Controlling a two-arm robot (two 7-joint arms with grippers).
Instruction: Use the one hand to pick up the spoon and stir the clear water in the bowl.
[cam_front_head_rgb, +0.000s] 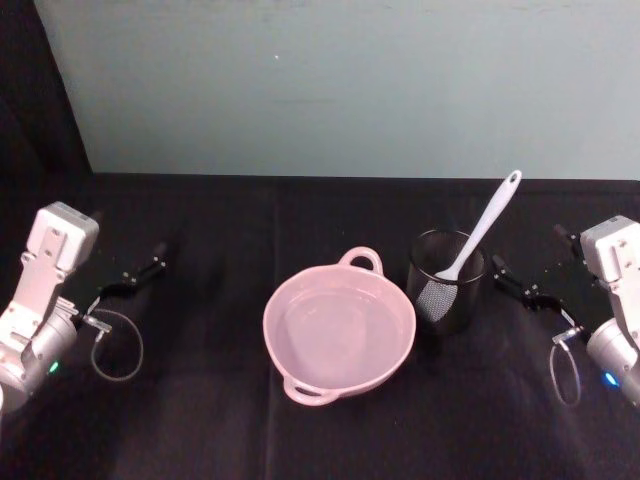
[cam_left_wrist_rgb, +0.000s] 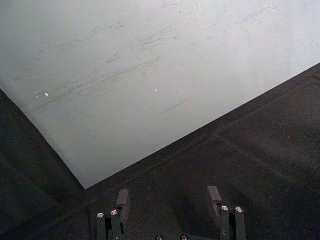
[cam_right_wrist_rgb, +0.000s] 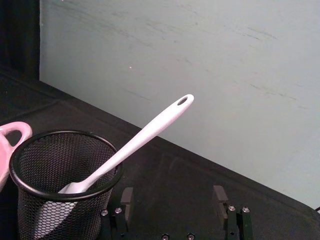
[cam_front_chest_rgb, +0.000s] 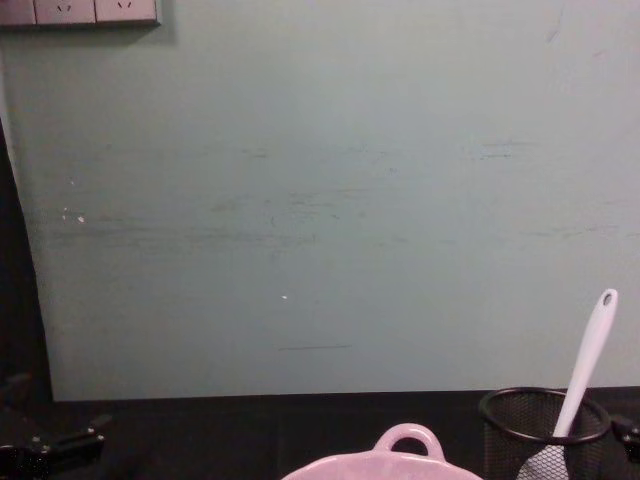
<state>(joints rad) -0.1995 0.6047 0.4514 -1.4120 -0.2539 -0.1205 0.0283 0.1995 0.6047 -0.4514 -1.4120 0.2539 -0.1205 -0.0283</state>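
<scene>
White spoon (cam_front_head_rgb: 483, 232) leans in the mesh cup (cam_front_head_rgb: 446, 302) beside your right pincer (cam_right_wrist_rgb: 173, 194), its jaws apart; your left pincer (cam_left_wrist_rgb: 168, 196) sits parked, likewise apart.

This looks like a robotics lab test bench: a table (cam_front_head_rgb: 200, 430) draped in plain black cloth stands against a bare, scuffed pale teal wall panel (cam_front_chest_rgb: 320, 200) with white power sockets (cam_front_chest_rgb: 80, 10) at its top, flanked by the robot's left arm (cam_front_head_rgb: 40, 300) and right arm (cam_front_head_rgb: 615, 300).
</scene>
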